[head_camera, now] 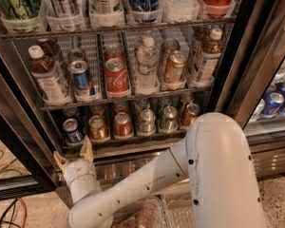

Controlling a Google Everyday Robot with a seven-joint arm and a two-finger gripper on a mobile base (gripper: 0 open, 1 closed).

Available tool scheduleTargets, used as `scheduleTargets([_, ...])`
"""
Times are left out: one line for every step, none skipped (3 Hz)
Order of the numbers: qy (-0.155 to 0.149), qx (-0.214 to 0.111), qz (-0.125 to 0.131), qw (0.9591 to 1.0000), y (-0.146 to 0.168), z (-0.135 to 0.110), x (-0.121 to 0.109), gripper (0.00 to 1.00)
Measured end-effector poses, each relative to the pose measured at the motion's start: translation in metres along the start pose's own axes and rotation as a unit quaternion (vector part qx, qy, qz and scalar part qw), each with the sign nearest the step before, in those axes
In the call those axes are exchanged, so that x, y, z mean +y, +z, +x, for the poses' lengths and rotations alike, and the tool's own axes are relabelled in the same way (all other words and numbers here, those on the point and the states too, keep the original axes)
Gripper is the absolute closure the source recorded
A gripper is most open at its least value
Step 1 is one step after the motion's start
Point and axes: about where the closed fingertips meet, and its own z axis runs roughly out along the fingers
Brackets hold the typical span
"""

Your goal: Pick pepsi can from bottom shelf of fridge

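The fridge stands open in front of me, with its dark frame and wire racks. On the bottom shelf, the pepsi can is the leftmost short can, dark blue with a silver top. My gripper sits just below and in front of that shelf's rail, under the pepsi can. It is open, its two tan fingertips point up, and nothing is between them. The white arm fills the lower right of the view.
Gold, red and silver short cans fill the lanes to the right of the pepsi can. The middle rack holds a taller blue can, a red cola can and bottles. Cables lie on the floor at left. Behind glass at right are more blue cans.
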Motion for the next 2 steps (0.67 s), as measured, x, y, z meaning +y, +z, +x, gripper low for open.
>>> scheduleTargets([-0.004,-0.006,-0.005,1.0,0.012,-0.003,-0.001,0.26])
scheduleTargets([-0.007,-0.009,-0.014,0.9998,0.025,-0.004,0.001,0.26])
